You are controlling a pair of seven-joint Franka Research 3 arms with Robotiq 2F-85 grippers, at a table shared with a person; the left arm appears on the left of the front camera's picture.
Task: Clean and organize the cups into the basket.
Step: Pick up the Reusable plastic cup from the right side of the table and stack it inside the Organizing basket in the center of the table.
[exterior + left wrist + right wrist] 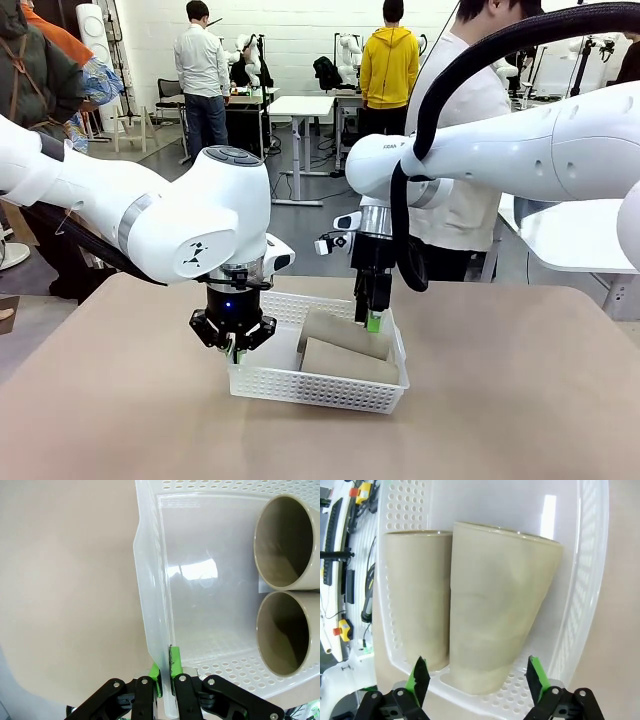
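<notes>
The white perforated basket (318, 388) sits mid-table. Two tan cups lie side by side on its floor, one (345, 333) farther back, one (350, 362) nearer. The left wrist view looks into their open mouths (285, 542) (287, 632). My left gripper (233, 347) is shut on the basket's left wall, its green pads (175, 662) pinching the thin plastic rim (150, 630). My right gripper (372, 320) hangs open just above the cups at the basket's far right end. Its fingers (417, 680) stand wide on either side of a cup's base (495, 630), apart from it; the other cup (417, 605) lies alongside.
A person in a white shirt (470, 200) stands at the far edge behind my right arm. The tan tabletop (500, 400) is bare around the basket. A white table (575, 235) stands off to the right, and the right arm's black hose (405, 230) hangs beside its wrist.
</notes>
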